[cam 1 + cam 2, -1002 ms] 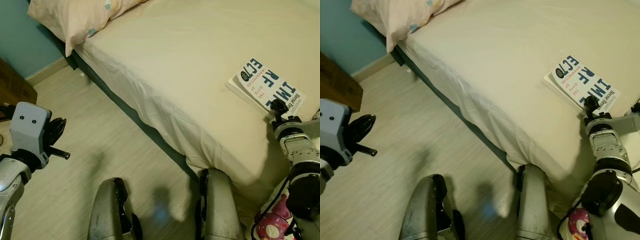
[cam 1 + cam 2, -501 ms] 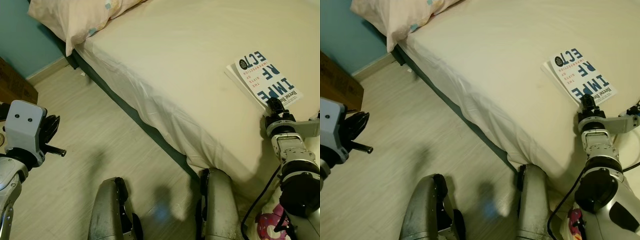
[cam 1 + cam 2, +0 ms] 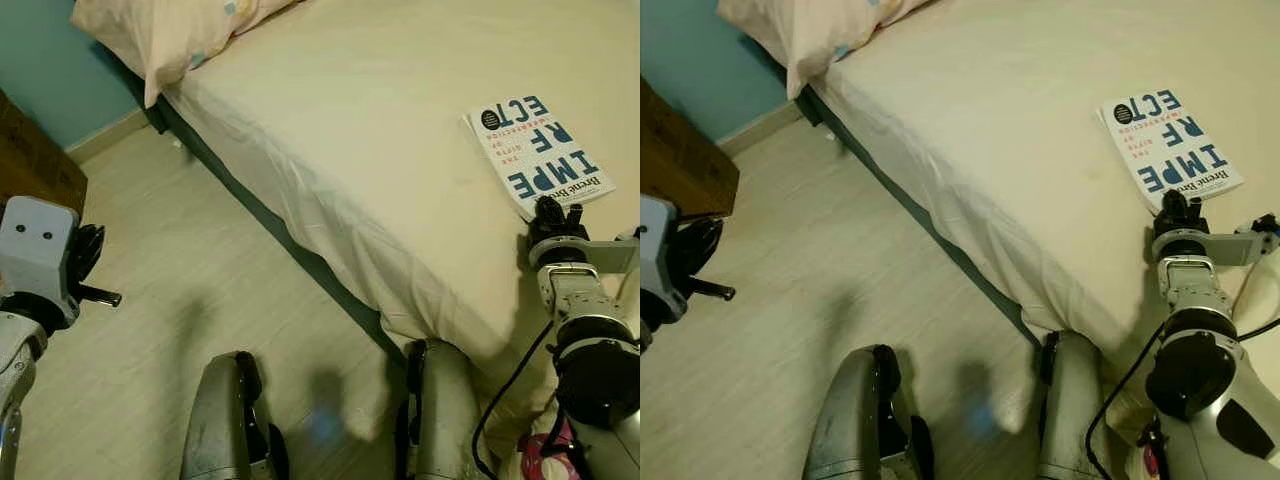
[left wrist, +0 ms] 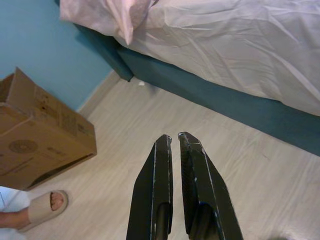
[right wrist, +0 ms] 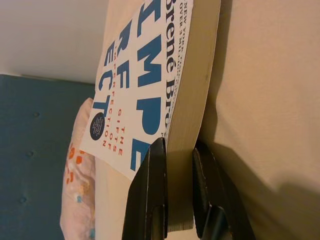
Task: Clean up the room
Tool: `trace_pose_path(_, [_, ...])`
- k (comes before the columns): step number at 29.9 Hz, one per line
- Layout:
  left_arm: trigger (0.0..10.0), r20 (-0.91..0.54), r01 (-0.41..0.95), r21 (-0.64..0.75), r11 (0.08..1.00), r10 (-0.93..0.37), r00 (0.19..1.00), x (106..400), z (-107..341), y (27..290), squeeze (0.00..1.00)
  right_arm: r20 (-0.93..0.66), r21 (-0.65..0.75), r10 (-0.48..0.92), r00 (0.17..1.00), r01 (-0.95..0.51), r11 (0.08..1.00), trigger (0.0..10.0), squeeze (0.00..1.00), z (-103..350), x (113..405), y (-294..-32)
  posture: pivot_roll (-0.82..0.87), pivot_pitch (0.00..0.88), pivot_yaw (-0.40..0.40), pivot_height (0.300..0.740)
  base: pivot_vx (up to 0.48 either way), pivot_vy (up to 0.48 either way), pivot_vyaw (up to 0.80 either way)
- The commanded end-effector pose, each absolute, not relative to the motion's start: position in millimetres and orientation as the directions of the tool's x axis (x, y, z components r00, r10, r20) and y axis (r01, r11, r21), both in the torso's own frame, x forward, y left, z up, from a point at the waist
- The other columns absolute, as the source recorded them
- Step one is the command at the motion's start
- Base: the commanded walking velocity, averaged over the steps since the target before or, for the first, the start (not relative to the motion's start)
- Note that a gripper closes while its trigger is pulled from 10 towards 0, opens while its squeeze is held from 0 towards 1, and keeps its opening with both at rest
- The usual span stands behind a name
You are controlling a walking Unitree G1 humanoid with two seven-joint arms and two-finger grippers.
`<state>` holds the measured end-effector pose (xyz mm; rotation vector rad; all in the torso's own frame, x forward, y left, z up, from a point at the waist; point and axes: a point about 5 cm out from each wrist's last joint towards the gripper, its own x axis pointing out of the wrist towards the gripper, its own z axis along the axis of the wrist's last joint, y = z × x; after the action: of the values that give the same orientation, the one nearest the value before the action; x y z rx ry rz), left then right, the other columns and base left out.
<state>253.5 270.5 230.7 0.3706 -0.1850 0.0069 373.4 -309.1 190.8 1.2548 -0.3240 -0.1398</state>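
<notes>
A white paperback book [image 3: 540, 152] with big blue letters was held with its near end raised off the cream sheet of the bed [image 3: 380, 120], out toward two o'clock in the head view and close to the bed's near edge. The right tool [image 5: 176, 150] was at the book's nearest corner; in the right wrist view its two black fingers [image 5: 150, 195] stood on either side of the page block, one against the cover and one against the underside, so the tool was clamped on the book with the book's near end off the sheet. In the head view the right tool [image 3: 1177, 208] sat just at the book's lower edge, with the silver arm rising from about four o'clock. A pale pillow [image 3: 170, 35] with small coloured spots lay at the head of the bed near eleven o'clock, hanging a little over the dark teal bed base [image 4: 210, 95]. The left tool [image 4: 174, 138] hung over the pale wood floor [image 3: 200, 290] around nine o'clock, well apart from the bed, its two fingers drawn together with a thin slit between them and nothing held. Beyond it, against the blue wall [image 4: 45, 40], stood a brown cardboard box [image 4: 37, 135], and beside the box a person's foot in a beige slipper [image 4: 42, 207] rested on the floor. The robot's two grey legs [image 3: 225, 420] showed at six o'clock.
</notes>
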Motion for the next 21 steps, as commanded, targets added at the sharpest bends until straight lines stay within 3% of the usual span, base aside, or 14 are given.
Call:
trace_pose_path(1, [10.0,0.181,-0.069,0.373,0.925,0.0,0.983,251.8,228.8,276.5,0.0,0.126,0.932,-0.176,0.976,-0.055,0.359,0.0,0.0,181.8,381.3,-285.4,0.29,0.452,0.124,0.5,0.0,0.0,0.0])
trace_pose_path(2, [10.0,0.181,-0.069,0.373,0.925,0.0,0.983,251.8,228.8,276.5,0.0,0.126,0.932,-0.176,0.976,-0.055,0.359,0.0,0.0,181.8,381.3,-285.4,0.29,0.452,0.124,0.5,0.0,0.0,0.0])
trace_pose_path(5, [10.0,0.212,-0.102,0.348,0.932,0.028,0.977,255.3,229.4,276.6,0.0,0.145,0.73,-0.095,0.985,-0.041,0.683,0.0,0.0,201.9,392.1,-271.0,0.24,0.423,0.108,0.5,0.0,0.0,0.0])
trace_pose_path(7, [10.0,0.212,-0.102,0.348,0.932,0.028,0.977,255.3,229.4,276.6,0.0,0.145,0.73,-0.095,0.985,-0.041,0.683,0.0,0.0,201.9,392.1,-271.0,0.24,0.423,0.108,0.5,0.0,0.0,0.0])
trace_pose_path(8, [10.0,0.22,-0.113,0.335,0.935,0.039,0.975,256.8,228.2,276.0,0.0,0.169,0.662,-0.071,0.983,-0.06,0.747,1.6,0.0,209.3,395.4,-264.5,0.22,0.411,0.101,0.5,0.0,0.0,0.0])
trace_pose_path(9, [10.0,0.22,-0.113,0.335,0.935,0.039,0.975,256.8,228.2,276.0,0.0,0.169,0.662,-0.071,0.983,-0.06,0.747,1.6,0.0,209.3,395.4,-264.5,0.22,0.411,0.101,0.5,0.0,0.0,0.0])
trace_pose_path(10, [10.0,0.225,-0.117,0.324,0.939,0.044,0.973,258.5,225.8,274.1,0.0,0.205,0.601,-0.035,0.978,-0.097,0.793,4.7,0.0,216.4,398.4,-256.2,0.19,0.398,0.094,0.5,0.0,0.0,0.0])
trace_pose_path(11, [10.0,0.229,-0.116,0.31,0.944,0.045,0.972,260.2,223.3,270.7,0.0,0.239,0.543,0.001,0.971,-0.134,0.829,10.0,0.0,223.7,401.5,-246.0,0.17,0.382,0.089,0.5,0.0,0.0,0.0])
trace_pose_path(15, [10.0,0.233,-0.116,0.3,0.947,0.045,0.972,261.7,221.2,268.3,0.0,0.261,0.502,0.027,0.965,-0.159,0.85,10.0,0.0,228.2,403.3,-238.6,0.17,0.377,0.087,0.5,0.0,0.0,0.0])
trace_pose_path(18, [10.0,0.21,-0.114,0.17,0.979,0.078,0.975,274.5,210.0,253.5,0.0,0.396,0.276,0.139,0.908,-0.262,0.925,10.0,0.0,247.1,401.9,-196.3,0.08,0.315,0.06,0.5,0.0,0.0,0.0])
trace_pose_path(21, [10.0,0.207,-0.111,0.157,0.981,0.077,0.975,277.0,208.8,249.7,0.0,0.414,0.236,0.154,0.897,-0.269,0.934,10.0,0.0,249.1,399.6,-190.1,0.08,0.31,0.059,0.5,0.0,0.0,0.0])
